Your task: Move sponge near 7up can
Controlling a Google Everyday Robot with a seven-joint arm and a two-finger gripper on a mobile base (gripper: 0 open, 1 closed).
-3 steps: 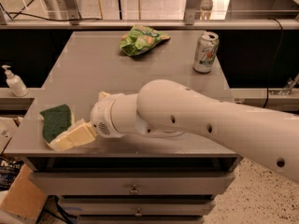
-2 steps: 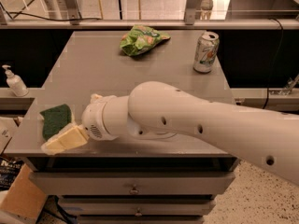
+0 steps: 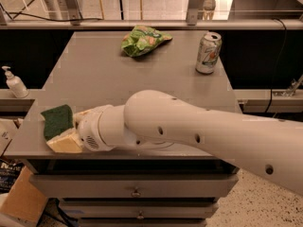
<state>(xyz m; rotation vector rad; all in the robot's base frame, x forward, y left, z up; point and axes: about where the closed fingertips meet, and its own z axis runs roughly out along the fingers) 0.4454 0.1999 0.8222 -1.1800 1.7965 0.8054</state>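
Largely hidden behind the bulky white arm [image 3: 199, 131], the gripper [image 3: 66, 132] sat against the flat dark green sponge [image 3: 57, 119] at the grey table's [image 3: 142, 79] near-left corner; it was partly open, but whether it was clenching or releasing could not be told. Well apart at the far right stood the silver-white 7up can [image 3: 208, 52], with a crumpled light green snack bag [image 3: 142, 40] to its left. The sponge's long axis ran roughly front to back.

The sponge [image 3: 57, 120] is placed at the front left corner of the table [image 3: 142, 79]. The gripper [image 3: 67, 129] is positioned right against it, at the front edge. The 7up can [image 3: 208, 53] is set at the back right, well apart from the sponge. A snack bag [image 3: 142, 40] is laid at the back centre, left of the can. A pump bottle [image 3: 14, 82] is stood on a ledge left of the table.
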